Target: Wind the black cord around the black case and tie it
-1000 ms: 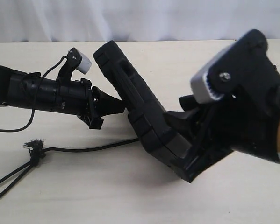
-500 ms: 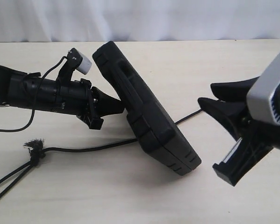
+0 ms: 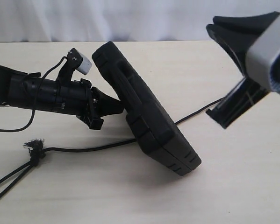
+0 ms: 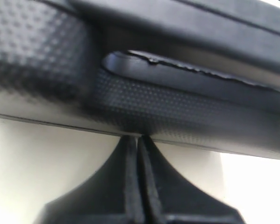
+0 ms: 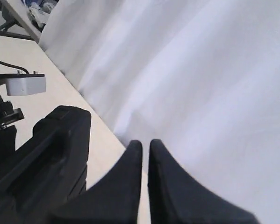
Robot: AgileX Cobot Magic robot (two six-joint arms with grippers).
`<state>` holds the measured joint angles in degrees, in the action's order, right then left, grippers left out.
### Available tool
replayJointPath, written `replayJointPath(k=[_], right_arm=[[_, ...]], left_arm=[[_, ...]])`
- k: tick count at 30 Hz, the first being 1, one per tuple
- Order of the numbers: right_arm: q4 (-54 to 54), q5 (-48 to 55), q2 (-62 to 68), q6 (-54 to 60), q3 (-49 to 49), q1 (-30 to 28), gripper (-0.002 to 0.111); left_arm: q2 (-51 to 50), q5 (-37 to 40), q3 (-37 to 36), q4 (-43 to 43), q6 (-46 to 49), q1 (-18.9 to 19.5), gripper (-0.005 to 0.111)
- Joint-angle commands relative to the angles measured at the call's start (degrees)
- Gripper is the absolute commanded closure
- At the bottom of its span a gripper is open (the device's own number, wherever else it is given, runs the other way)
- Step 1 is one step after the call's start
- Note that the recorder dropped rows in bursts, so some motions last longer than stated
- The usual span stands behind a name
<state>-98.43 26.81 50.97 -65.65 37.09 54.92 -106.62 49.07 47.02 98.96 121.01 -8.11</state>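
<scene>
Looking through the left wrist camera, I see the left gripper (image 4: 137,140) clenched, its smooth tapered tips pressed against the pebbled matte face of the black case (image 3: 144,116), which stands tilted on one edge on the pale table (image 3: 233,186). The braided black cord (image 3: 83,148) runs under it, its frayed knot (image 3: 34,144) well apart. The right gripper (image 5: 143,145) hangs raised, pinched closed and empty.

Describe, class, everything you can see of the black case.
The black case is a flat rectangular box of matte, pebbled black plastic. It has a slot-shaped handle hole near its raised end and moulded ridges near its low end. It stands tilted on its low end on the table. The shut left gripper presses its tips against one broad face. The black cord runs beneath it.
</scene>
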Motion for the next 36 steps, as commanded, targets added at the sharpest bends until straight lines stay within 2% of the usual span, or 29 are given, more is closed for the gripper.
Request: replayJointPath(k=[1, 2, 4, 8, 12, 16, 18, 20, 21, 22, 23, 27, 28, 29, 30, 31, 32, 36], right_arm=[[-1.51, -5.29, 4.80, -1.74, 3.68, -0.14, 0.104], [-1.51, -7.79, 6.06, -3.61, 5.27, -0.14, 0.104], [-1.51, -5.92, 6.50, -6.69, 7.46, -0.14, 0.104], [-1.51, 5.54, 3.29, -14.41, 10.94, -0.27, 0.104], [-1.51, 12.89, -1.41, -17.04, 13.35, -0.27, 0.104], [-1.51, 20.45, -2.96, -16.73, 20.55, -0.27, 0.104], [-1.51, 25.25, -1.43, -9.10, 21.32, -0.27, 0.104], [-1.51, 36.84, 3.28, 2.58, 20.21, -1.01, 0.104], [-1.51, 42.58, 7.66, 9.64, 19.12, -4.31, 0.104], [-1.51, 43.16, 9.51, 12.87, 18.59, -6.62, 0.104], [1.11, 43.16, 13.77, 21.14, 18.17, -13.64, 0.104], [22.57, 41.70, 23.97, 34.59, 18.17, -27.57, 0.104], [35.48, 41.24, 28.73, 43.94, 18.17, -32.69, 0.104], [44.78, 40.85, 31.62, 51.76, 18.17, -35.01, 0.104], [59.52, 37.88, 34.58, 63.01, 18.17, -36.30, 0.104], [66.73, 34.68, 35.08, 67.39, 18.17, -36.28, 0.104], [79.27, 22.20, 34.82, 71.70, 18.17, -36.28, 0.104], [92.09, -3.62, 29.40, 73.69, 16.69, -36.28, 0.104]], left_arm=[[0.10, -0.29, 0.40, 0.99, 1.68, -0.27, 0.107], [0.10, -0.29, 0.40, 0.99, 1.68, -0.27, 0.107], [0.10, -0.29, 0.40, 0.99, 1.68, -0.27, 0.107], [0.10, -0.02, 0.40, 0.99, 1.68, -0.27, 0.107], [0.10, 0.28, 0.40, 0.99, 1.68, -0.27, 0.107], [0.10, 0.28, 0.40, 0.99, 1.68, -0.27, 0.107], [0.10, 0.26, 0.40, 0.99, 1.53, -0.27, 0.107], [0.10, 0.26, 0.40, 0.99, 1.53, -0.27, 0.107], [0.10, 0.26, 0.40, 0.99, 1.53, -0.27, 0.107], [0.10, 0.26, 0.40, 0.99, 1.53, -0.27, 0.107], [0.10, 0.26, 0.40, 0.99, 1.56, -0.27, 0.107], [0.10, 0.26, 0.40, 0.99, 1.56, -0.27, 0.107], [0.10, 0.13, 0.40, 0.99, 1.56, -0.27, 0.107], [0.10, 0.13, 0.40, 0.99, 1.71, -0.27, 0.107], [0.10, 0.13, 0.40, 0.99, 1.71, -0.27, 0.107], [0.10, 0.24, 0.40, 0.99, 1.67, -0.27, 0.107], [0.10, 0.24, 0.40, 0.99, 1.67, -0.27, 0.107], [0.10, 0.25, 0.40, 0.99, 1.67, -0.27, 0.107]])
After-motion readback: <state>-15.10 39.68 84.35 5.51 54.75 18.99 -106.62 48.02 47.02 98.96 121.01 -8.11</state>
